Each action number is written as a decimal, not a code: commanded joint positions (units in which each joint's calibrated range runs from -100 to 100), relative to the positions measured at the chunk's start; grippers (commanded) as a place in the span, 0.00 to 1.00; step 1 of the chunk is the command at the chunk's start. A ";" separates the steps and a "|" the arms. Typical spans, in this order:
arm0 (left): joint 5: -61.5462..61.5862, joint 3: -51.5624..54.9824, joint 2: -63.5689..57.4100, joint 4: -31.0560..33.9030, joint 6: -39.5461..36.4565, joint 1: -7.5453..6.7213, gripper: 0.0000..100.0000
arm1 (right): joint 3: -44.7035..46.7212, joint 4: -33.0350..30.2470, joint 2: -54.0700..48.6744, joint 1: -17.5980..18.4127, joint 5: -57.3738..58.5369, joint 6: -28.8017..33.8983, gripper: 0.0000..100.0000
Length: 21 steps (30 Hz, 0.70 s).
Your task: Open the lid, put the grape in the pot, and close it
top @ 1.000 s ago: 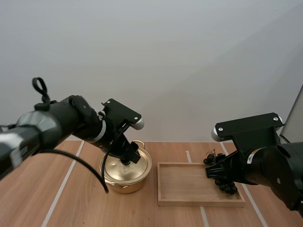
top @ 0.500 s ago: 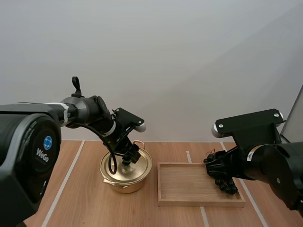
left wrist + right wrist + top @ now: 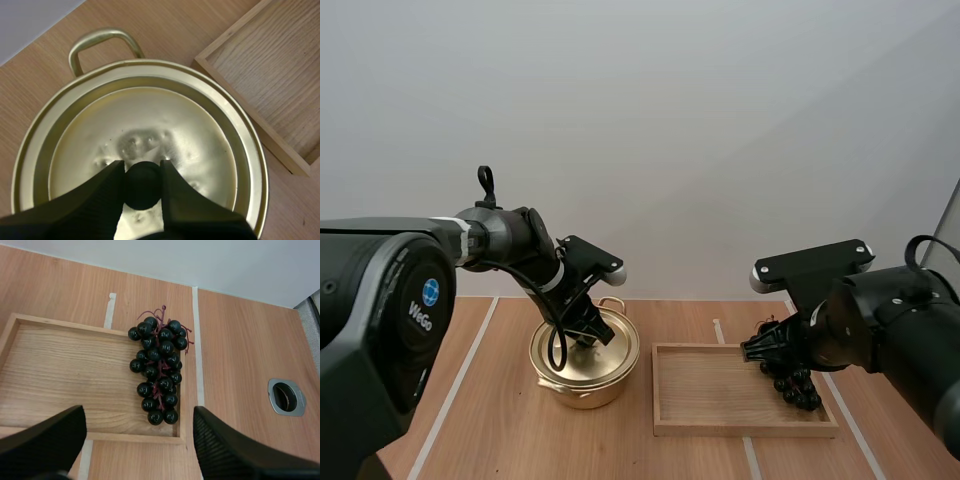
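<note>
A brass pot [image 3: 582, 378] stands on the wooden table with its lid [image 3: 600, 352] on. My left gripper [image 3: 588, 337] reaches down onto the lid [image 3: 150, 120], and its two fingers pinch the black knob [image 3: 142, 184] between them. The bunch of dark grapes [image 3: 795, 385] lies at the right end of the wooden tray [image 3: 720, 400]. My right gripper [image 3: 770, 355] hangs over that end. From the right wrist, the grapes [image 3: 159, 370] lie in the tray [image 3: 60, 375] and my right gripper [image 3: 139, 415] stands wide open above them, touching nothing.
The tray [image 3: 280, 75] sits just right of the pot, whose loop handle [image 3: 102, 42] points to the far side. White tape lines [image 3: 450, 400] cross the table. A round metal fitting [image 3: 286, 396] is set into the table right of the tray.
My left gripper's fingers have come together on the lid's knob. My right arm has shifted a little to the left over the grapes, still open.
</note>
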 commanded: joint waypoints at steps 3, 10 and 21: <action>3.44 -0.95 -0.75 -0.06 -0.47 -0.20 0.00 | -0.32 -1.40 5.18 -1.00 -7.08 0.00 1.00; 8.23 -4.48 -9.15 -0.18 -1.56 -0.20 0.00 | -0.32 -1.54 13.56 -6.14 -17.74 -1.25 1.00; 21.41 -16.76 -29.81 -0.96 -2.76 -0.20 0.00 | -0.32 -0.94 27.09 -7.00 -34.84 -2.97 1.00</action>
